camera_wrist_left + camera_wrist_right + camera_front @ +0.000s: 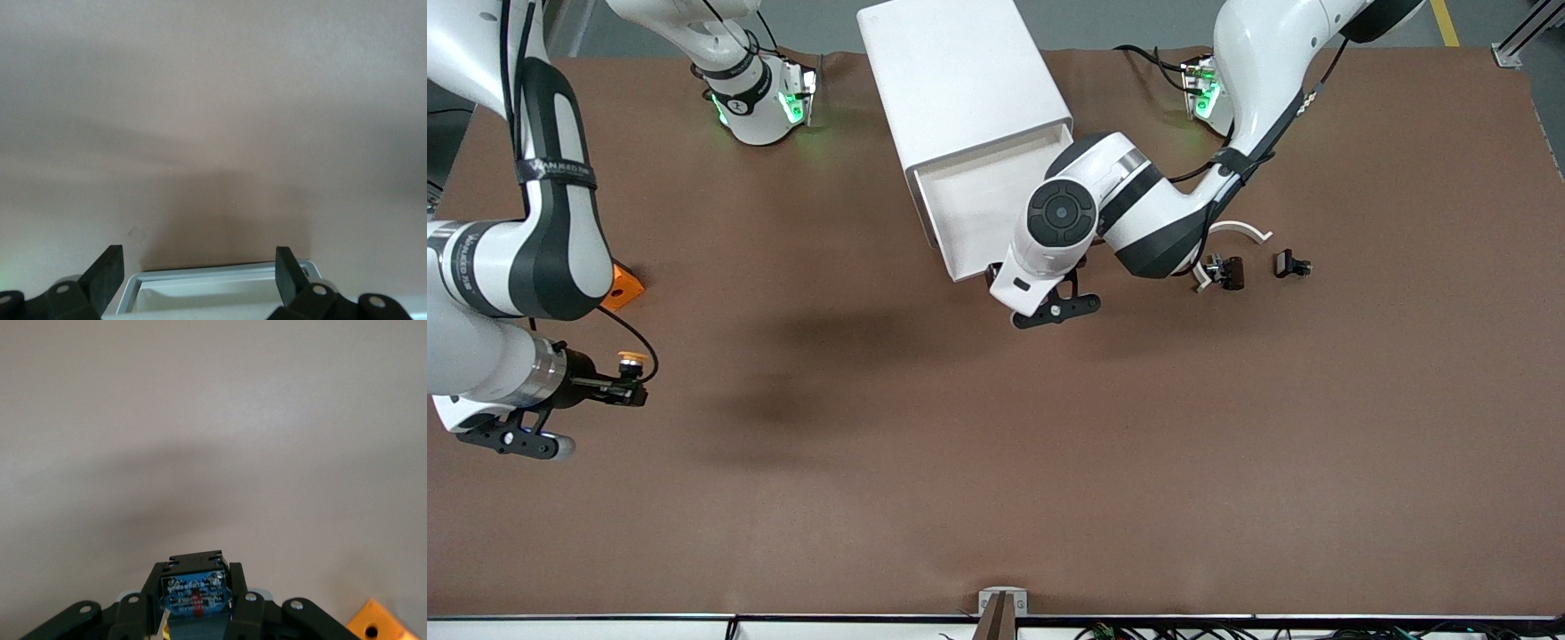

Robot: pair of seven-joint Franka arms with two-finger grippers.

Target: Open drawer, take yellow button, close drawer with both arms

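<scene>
The left end effector (1021, 286) hangs at the open drawer's (969, 200) front edge, its two black fingers (107, 275) spread wide apart with nothing between them. In the left wrist view the drawer's pale rim sits just between those fingers. On the front view's clock face the drawer runs from the end effector toward 11 o'clock, into the white cabinet (960, 76); that is its long axis of travel, so the closing push, as I judge it, must go along that line. The left arm is plainly the nearer one for this.

The right end effector (624, 385) is over the surface (996, 462) toward the right arm's end, well apart from the cabinet, roughly at 8 o'clock from the drawer. Its fingers are clamped on the button (632, 360), whose round orange-yellow cap shows on top of a dark body; the right wrist view shows a blue label on that body. So the button is out, and only the closing is left.

The drawer is a shallow, smooth white tray, and looks empty. The surface is matte brown. An orange block (624, 289) lies just beside the right arm. Small black clips (1258, 267) and a white arc lie toward the left arm's end.
</scene>
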